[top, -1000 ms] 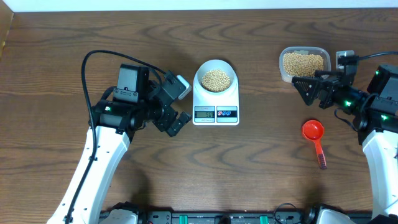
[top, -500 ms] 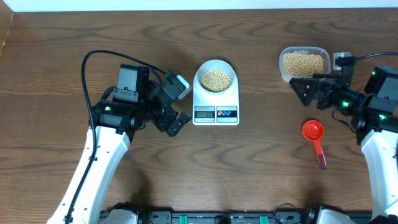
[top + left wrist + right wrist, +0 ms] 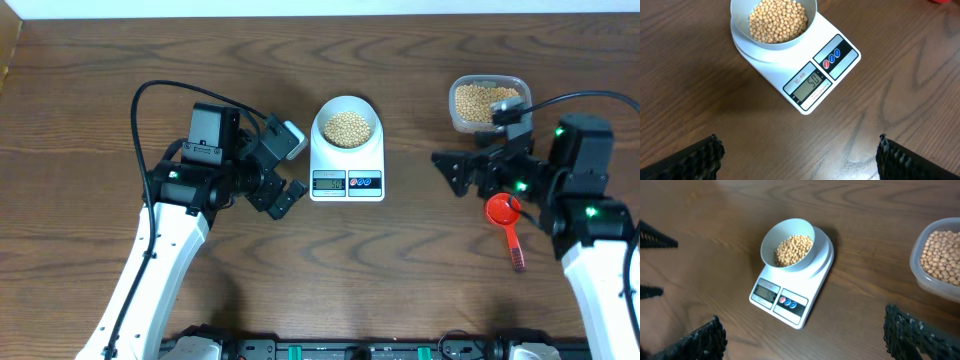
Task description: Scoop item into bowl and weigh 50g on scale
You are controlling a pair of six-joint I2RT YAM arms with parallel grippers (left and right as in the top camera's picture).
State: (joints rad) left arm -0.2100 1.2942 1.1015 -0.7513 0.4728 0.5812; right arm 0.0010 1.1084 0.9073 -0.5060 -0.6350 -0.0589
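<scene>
The left gripper (image 3: 296, 168) is held with fingers spread, empty; the scale (image 3: 840, 55) lies just ahead of them — the bowl (image 3: 737, 22) is seated on it, holding the beans (image 3: 777, 20); the right gripper (image 3: 452, 172) is likewise spread, the scale well ahead.

The scale (image 3: 848, 54) shows "50" on its small grey display (image 3: 812, 83).
</scene>
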